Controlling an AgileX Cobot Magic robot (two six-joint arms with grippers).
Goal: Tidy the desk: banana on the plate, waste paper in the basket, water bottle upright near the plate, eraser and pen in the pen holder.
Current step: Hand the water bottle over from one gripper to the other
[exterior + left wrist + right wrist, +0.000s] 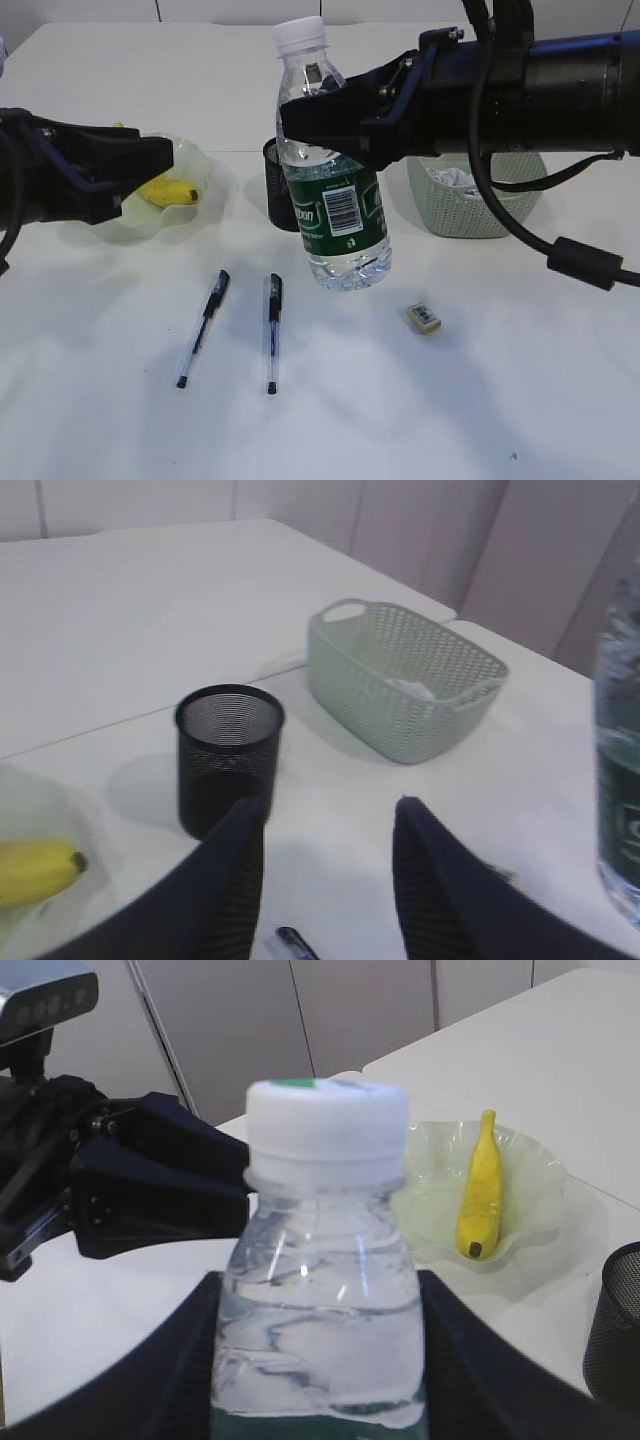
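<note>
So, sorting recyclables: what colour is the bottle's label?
Green, with a white barcode patch, on the bottle; the exterior view shows it best.

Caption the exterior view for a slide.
Right end effector holds water bottle above the desk; banana already on plate.

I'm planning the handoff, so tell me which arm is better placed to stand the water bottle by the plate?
Right. Its pincer already grips the water bottle, lifted clear of the table, with the plate just beyond. The left pincer is open and empty beside the plate.
</note>
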